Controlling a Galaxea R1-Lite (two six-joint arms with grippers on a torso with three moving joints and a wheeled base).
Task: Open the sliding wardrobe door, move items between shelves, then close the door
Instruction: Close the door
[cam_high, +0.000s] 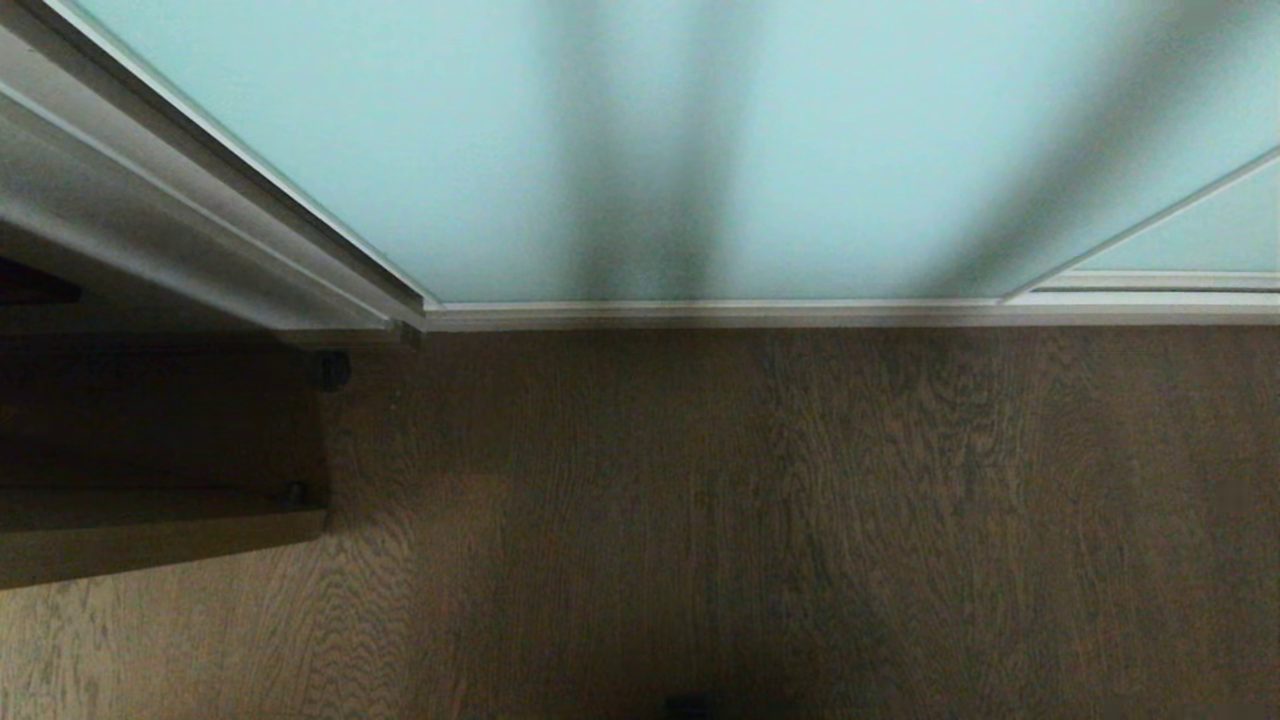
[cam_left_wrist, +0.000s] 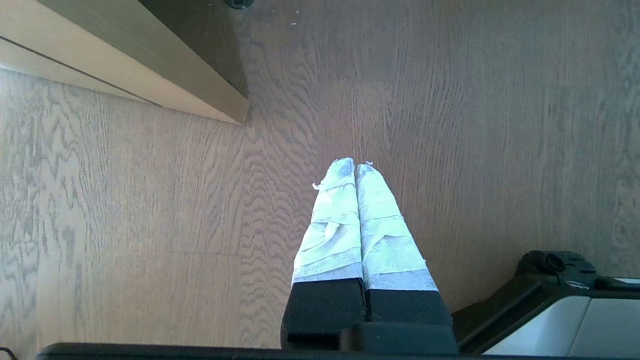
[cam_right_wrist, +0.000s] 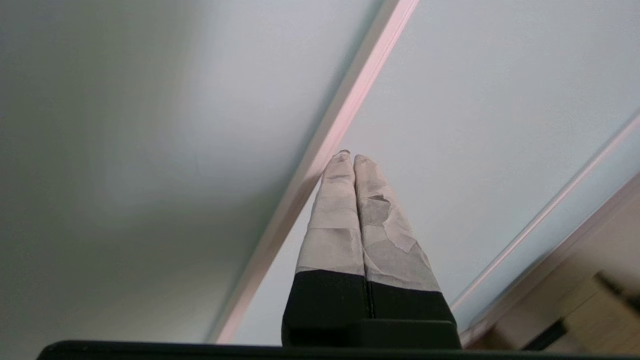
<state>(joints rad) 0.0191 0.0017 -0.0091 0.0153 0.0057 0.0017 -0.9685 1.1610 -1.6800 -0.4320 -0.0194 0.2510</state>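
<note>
Floor (cam_high: 760, 520): brown wood-grain boards running across the lower part of the head view and filling most of the left wrist view. Standing on it along the far edge, the ridged silver-white floor track (cam_high: 720, 314), with the sliding wardrobe door (cam_high: 640, 150) of pale aqua frosted glass rising from it. At the robot's left, a low dark wooden furniture base (cam_high: 160, 530) resting on the boards, with a small black foot or caster (cam_high: 330, 370) near the track's end.
</note>
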